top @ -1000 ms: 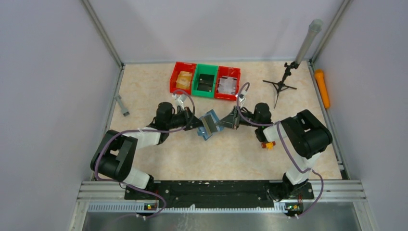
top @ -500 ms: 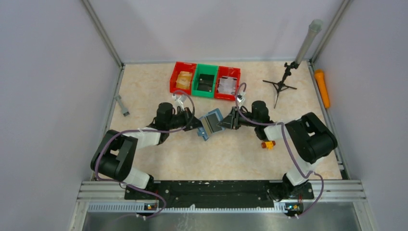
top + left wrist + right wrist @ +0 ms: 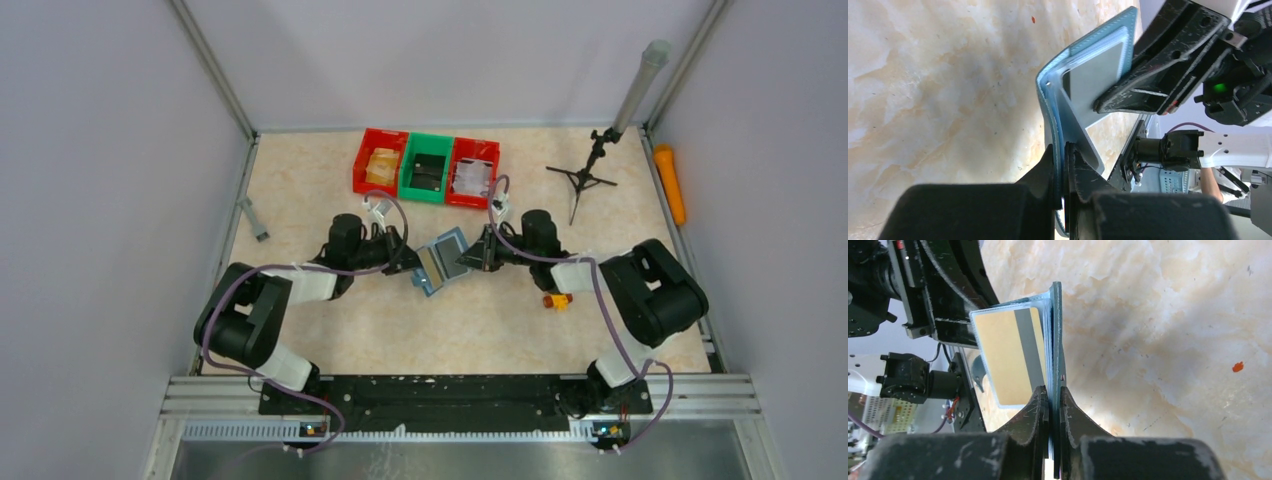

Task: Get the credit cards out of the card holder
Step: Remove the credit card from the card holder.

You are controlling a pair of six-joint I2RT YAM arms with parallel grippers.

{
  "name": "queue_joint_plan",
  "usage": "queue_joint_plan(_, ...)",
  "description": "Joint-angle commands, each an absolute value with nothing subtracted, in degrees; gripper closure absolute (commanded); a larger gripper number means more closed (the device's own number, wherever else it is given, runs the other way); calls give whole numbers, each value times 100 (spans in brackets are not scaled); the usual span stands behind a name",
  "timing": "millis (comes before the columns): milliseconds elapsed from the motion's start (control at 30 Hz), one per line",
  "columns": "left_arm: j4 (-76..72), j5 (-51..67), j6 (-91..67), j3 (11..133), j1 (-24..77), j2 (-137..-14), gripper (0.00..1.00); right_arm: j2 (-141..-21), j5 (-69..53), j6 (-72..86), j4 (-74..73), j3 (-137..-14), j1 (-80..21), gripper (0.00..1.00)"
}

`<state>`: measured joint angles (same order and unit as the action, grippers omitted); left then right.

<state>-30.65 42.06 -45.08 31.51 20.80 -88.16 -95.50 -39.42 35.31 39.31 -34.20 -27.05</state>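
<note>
The teal-blue card holder is held open in a V above the middle of the table, between both grippers. My left gripper is shut on its left flap, and my right gripper is shut on its right flap. In the left wrist view my gripper pinches the flap's edge, and a grey card sits in the card holder. In the right wrist view my gripper clamps the other flap. A card there looks tan with a grey stripe.
Two red bins and a green bin stand at the back. A small tripod and an orange cylinder are at the back right. A yellow-orange block lies by the right arm. A grey tool lies left.
The right arm's elbow has swung out to the right. The card holder has opened a little wider. Both grippers have kept their hold.
</note>
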Motion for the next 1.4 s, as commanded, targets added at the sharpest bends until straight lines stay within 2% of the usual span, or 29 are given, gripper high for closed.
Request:
queue_joint_plan(0, -3195, 4125, -4348, 3349, 2089, -8657, 100, -9084, -3586, 3389, 4105, -3352, -2725, 100)
queue_joint_plan(167, -2820, 3892, -4234, 3418, 2021, -8667, 100, -8989, -3624, 3686, 4522, -3133, -2532, 100)
queue_joint_plan(300, -3294, 4048, -4493, 3215, 1903, -8639, 89, -9055, -3794, 3870, 4825, -3076, -2487, 100)
queue_joint_plan(533, -4188, 4192, -4837, 2753, 1679, -8323, 81, -9054, -3850, 4074, 5186, -2946, -2398, 100)
queue_joint_plan(800, -4910, 4441, -5173, 2584, 1622, -8377, 64, -8990, -3964, 4472, 6014, -2669, -2228, 100)
queue_joint_plan(1033, -5136, 4461, -5254, 2480, 1633, -8328, 45, -9000, -4053, 4862, 6834, -2417, -2103, 100)
queue_joint_plan(1167, -5583, 4701, -5550, 2518, 1635, -8680, 44, -9051, -4110, 4984, 7040, -2406, -2106, 100)
queue_joint_plan(1367, -7258, 5155, -6449, 2515, 1642, -9504, 42, -9140, -4253, 5097, 7196, -2449, -2114, 100)
